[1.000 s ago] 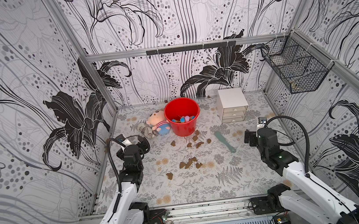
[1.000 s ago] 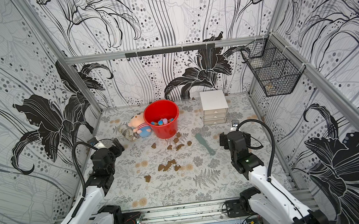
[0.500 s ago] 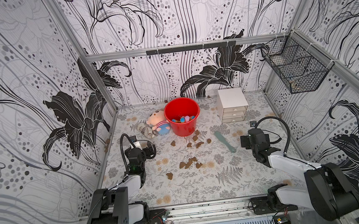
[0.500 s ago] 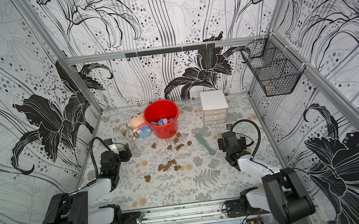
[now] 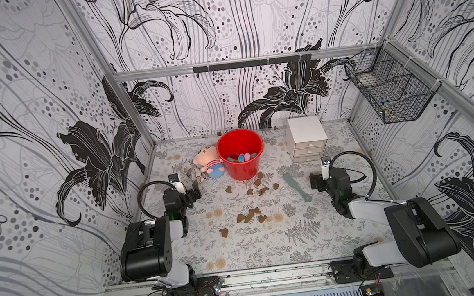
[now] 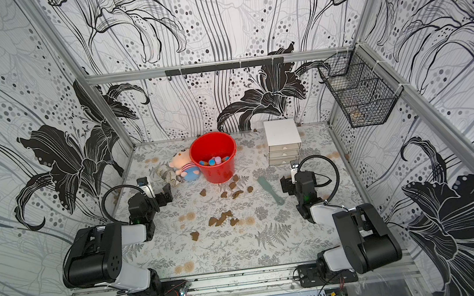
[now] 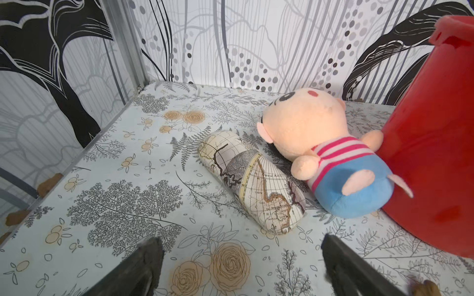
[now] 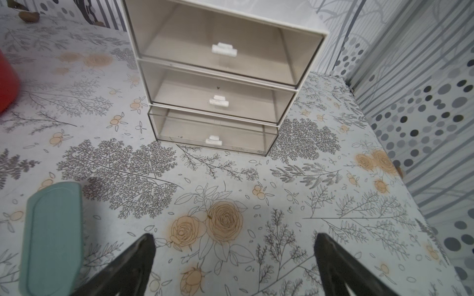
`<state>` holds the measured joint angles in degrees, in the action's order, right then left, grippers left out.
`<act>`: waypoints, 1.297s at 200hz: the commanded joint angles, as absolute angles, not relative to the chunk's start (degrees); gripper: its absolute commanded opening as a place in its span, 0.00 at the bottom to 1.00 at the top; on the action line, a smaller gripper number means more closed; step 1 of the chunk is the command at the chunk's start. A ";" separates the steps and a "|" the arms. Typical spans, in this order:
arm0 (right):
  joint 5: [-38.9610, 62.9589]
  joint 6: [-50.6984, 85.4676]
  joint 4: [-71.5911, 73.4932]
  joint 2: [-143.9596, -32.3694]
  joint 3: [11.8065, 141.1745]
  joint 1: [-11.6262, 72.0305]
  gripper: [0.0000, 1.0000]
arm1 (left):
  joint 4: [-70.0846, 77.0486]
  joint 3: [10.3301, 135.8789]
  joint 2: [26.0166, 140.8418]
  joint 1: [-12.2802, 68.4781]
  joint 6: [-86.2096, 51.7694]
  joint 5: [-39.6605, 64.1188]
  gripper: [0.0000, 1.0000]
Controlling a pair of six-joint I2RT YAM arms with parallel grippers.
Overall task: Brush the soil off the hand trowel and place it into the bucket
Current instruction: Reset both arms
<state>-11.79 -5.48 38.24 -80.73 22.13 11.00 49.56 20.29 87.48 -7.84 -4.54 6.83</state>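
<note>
The red bucket stands at the back middle, with small coloured pieces inside. Brown soil clumps lie scattered on the floral mat in front of it. The hand trowel, a flat teal tool, lies right of the clumps with no soil on its visible blade. My left gripper is open and empty, low over the mat near the map-printed case. My right gripper is open and empty, just right of the trowel.
A white drawer box stands right of the bucket, ahead of my right gripper. A plush doll and a map-printed case lie left of the bucket. A wire basket hangs on the right wall.
Both arms have folded with their elbows high, and the grippers have sunk closer to the mat. Both grippers stayed open. Nothing on the mat moved.
</note>
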 commanded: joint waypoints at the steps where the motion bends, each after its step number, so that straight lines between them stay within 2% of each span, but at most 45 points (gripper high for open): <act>1: -5.87 -5.08 45.28 -82.00 20.61 7.12 1.00 | 51.78 20.82 87.74 -8.22 -4.66 8.96 0.99; 24: -3.06 -4.14 54.40 -86.83 18.57 5.27 1.00 | 51.80 20.81 87.77 -8.19 -4.66 8.89 0.99; 52: 0.39 -2.11 47.02 -85.91 21.41 2.32 1.00 | 51.52 20.85 87.79 -8.22 -4.70 8.56 0.99; 259: 0.27 -2.46 47.91 -85.96 21.27 1.69 1.00 | 51.08 20.93 87.54 -8.01 -4.57 6.66 0.99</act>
<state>-0.16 -3.64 46.59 -85.89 20.25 1.72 49.30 20.29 87.48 -7.88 -4.56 7.55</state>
